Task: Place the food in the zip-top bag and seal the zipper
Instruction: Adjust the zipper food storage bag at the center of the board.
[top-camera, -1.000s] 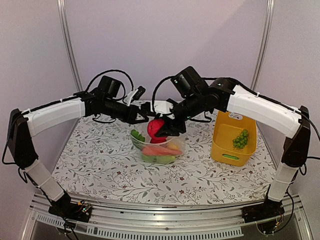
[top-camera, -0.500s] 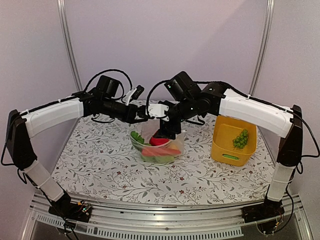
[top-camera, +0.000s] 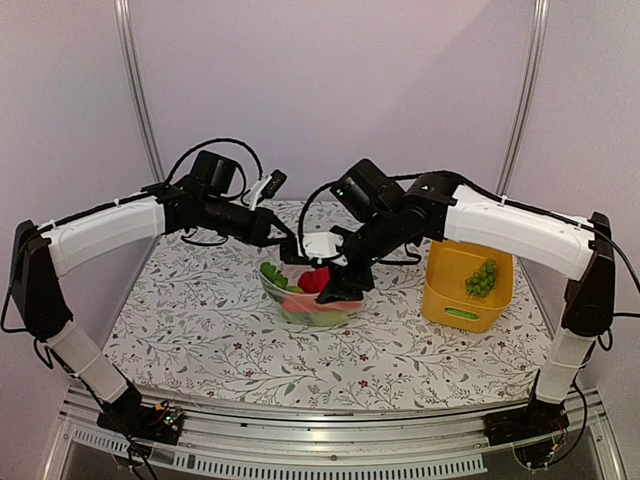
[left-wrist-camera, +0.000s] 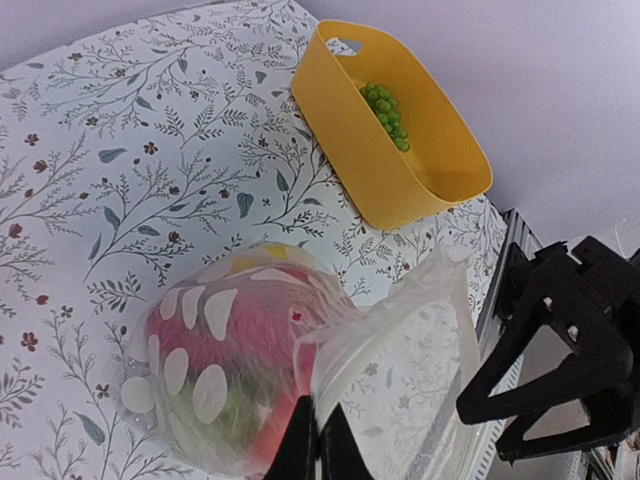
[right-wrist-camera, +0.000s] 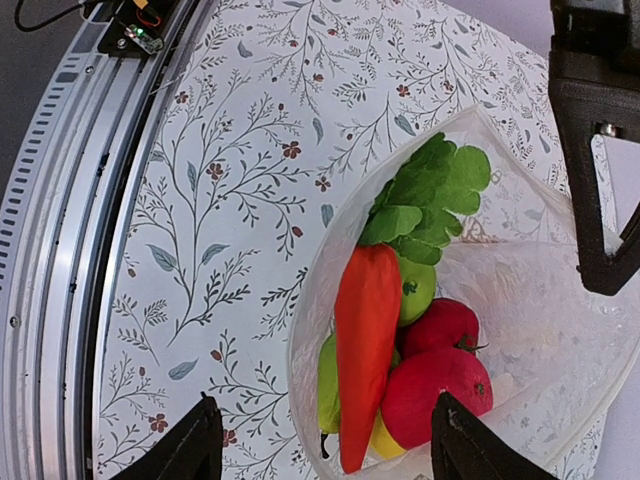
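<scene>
The dotted zip-top bag (top-camera: 318, 305) lies mid-table with its mouth open. Inside it are a carrot (right-wrist-camera: 368, 340) with a green top (right-wrist-camera: 430, 195), a green apple (right-wrist-camera: 417, 288), two red fruits (right-wrist-camera: 437, 388) and a lemon (right-wrist-camera: 385, 437). My left gripper (top-camera: 290, 243) is shut on the bag's mouth edge (left-wrist-camera: 335, 395) and holds it up. My right gripper (top-camera: 338, 283) hangs open and empty just over the mouth (right-wrist-camera: 322, 400). The green grapes (top-camera: 481, 278) lie in the yellow bin. The zipper strip cannot be made out along the rim.
The yellow bin (top-camera: 450, 302) stands to the right of the bag, also in the left wrist view (left-wrist-camera: 400, 190). The two grippers are close together over the bag. The table's metal front rail (right-wrist-camera: 60, 230) runs along the near edge.
My right gripper came down with a red fruit to the bag's mouth and let it go; the fruit now lies in the bag. The left gripper kept its hold.
</scene>
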